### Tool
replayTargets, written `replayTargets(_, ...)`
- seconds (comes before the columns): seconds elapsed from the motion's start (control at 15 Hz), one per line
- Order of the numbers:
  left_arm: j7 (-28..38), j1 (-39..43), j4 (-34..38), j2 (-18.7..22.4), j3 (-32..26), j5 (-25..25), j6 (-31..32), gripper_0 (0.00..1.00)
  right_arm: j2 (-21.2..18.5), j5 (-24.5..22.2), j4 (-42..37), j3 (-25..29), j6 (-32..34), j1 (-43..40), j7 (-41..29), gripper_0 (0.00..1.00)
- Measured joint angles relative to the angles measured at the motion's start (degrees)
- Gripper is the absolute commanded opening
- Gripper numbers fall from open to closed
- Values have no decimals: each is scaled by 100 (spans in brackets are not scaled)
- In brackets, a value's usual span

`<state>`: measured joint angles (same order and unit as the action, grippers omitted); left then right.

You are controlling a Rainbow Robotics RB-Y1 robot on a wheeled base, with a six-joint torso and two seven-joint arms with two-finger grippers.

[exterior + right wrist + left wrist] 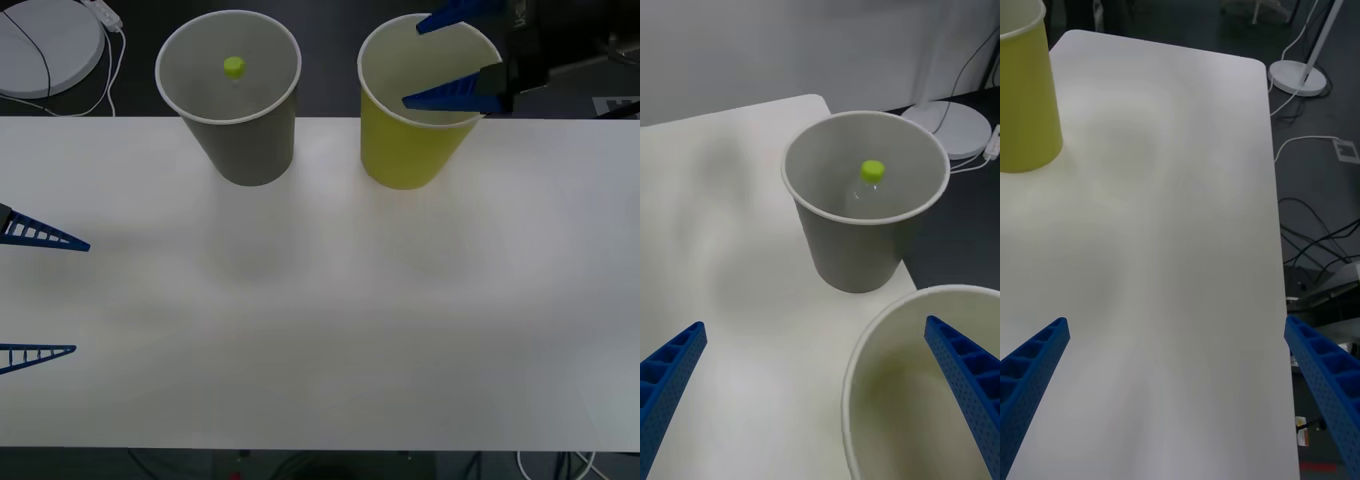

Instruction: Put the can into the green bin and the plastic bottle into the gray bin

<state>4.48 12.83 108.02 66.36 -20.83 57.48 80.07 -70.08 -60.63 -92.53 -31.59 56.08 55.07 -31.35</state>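
The gray bin (250, 145) (854, 255) stands upright at the table's far edge, left of centre. Inside it stands the plastic bottle (233, 67) (872, 170), of which I see the lime-green cap and a little of the clear neck. To its right stands the green bin (405, 150) (865, 352) (1026, 97). My right gripper (412, 65) (814, 326) hovers open over the green bin's mouth with nothing between its fingers. The can is out of view. My left gripper (80, 297) (1175, 322) waits open and empty well above the table's left side.
The white table (320, 330) ends right behind both bins. A white round base (40, 50) (951, 127) with a cable lies on the floor beyond the far left corner. Another stand base (1298, 77) and cables lie off the table's right side.
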Motion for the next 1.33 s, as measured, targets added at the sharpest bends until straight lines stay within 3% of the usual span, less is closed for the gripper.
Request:
replayTargets(0.33, 0, 0, 0, 0, 0, 0, 0, 100, -33, -567, -1015, 1727, 0, -1942, 236, 100)
replayTargets(0.53, 0, 0, 0, 0, 0, 0, 0, 100, -27, -641, -1446, 2461, 0, -2890, 490, 100)
replayTargets(1.0, 0, 0, 0, 0, 0, 0, 0, 100, 89, -579, -2046, 3738, 18, -4800, 1199, 100)
replayTargets(1.33, 0, 0, 0, 0, 0, 0, 0, 100, 345, -754, -2234, 4407, 459, -5493, 1343, 100)
